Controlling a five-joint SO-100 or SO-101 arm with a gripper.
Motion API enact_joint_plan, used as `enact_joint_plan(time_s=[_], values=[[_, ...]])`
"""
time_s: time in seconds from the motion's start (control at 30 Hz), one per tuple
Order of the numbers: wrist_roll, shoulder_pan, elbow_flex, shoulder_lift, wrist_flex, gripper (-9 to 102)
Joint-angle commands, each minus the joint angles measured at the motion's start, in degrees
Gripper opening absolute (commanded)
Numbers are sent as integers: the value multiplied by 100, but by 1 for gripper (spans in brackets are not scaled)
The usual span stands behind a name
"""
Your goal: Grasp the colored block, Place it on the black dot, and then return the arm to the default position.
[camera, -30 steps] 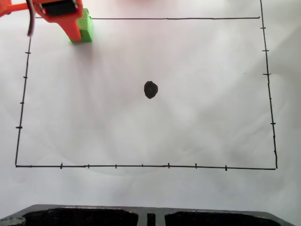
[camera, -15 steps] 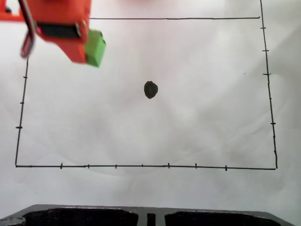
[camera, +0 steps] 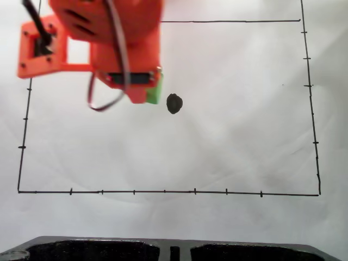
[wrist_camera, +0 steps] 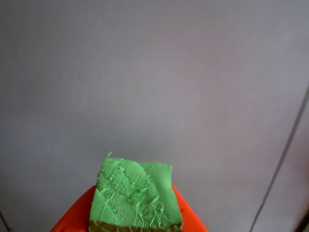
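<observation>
In the fixed view the orange hand (camera: 148,97) hangs over the white paper-covered surface (camera: 228,147), inside the hand-drawn rectangle and toward its upper left region, with its boxy body and a looping cable above it. A sliver of the colored block (camera: 156,92) peeks out at the hand's lower right edge, just beside the black dot (camera: 174,103) and to its left, not over it yet. The wrist view shows the colored block (wrist_camera: 134,195) seated against orange plastic below it, its rough, scaly green face turned to the camera; the hand is clenched on it, carrying it clear of the paper as far as can be judged. The block looks like a small, stiff, light piece of plastic or foam: it should not deform under the squeeze, and the bumpy top and flat sides likely give decent friction, so slipping seems a small risk. Taking it across two opposite flat sides, near the middle, is the sensible hold, which appears to be how it sits now. The placing step looks close: a short shift rightward in the fixed view would put the block above the dot, which it is wide enough to cover.
</observation>
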Motion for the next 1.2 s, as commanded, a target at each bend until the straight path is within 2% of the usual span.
enact_joint_plan(time_s=[0.0, 0.77, 1.03, 1.17], values=[[88, -158, -229, -26, -105, 8], [396, -773, -220, -1020, -809, 11], [369, -782, -193, -1081, -747, 22], [264, -738, -176, -914, -545, 34]])
